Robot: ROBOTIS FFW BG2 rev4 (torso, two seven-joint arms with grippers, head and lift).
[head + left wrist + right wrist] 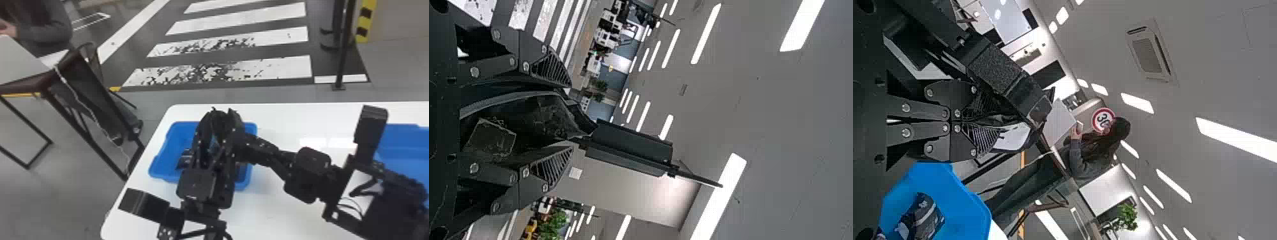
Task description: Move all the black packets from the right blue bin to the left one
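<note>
In the head view my left gripper (220, 118) is over the left blue bin (174, 140), its fingers apart. My right gripper (252, 143) reaches in from the right and meets it, its tips hidden. The left wrist view shows my left gripper (571, 117) standing open around a crumpled black packet (536, 117). In the right wrist view my right gripper (985, 121) is closed on something black at its tips, a black packet (1003, 119). More packets (920, 220) lie in the left bin (960, 202).
The right blue bin (405, 140) stands at the right of the white table (274, 207), partly behind my right arm. My two forearms stand close to each other above the table. A second table (19, 63) is off to the left.
</note>
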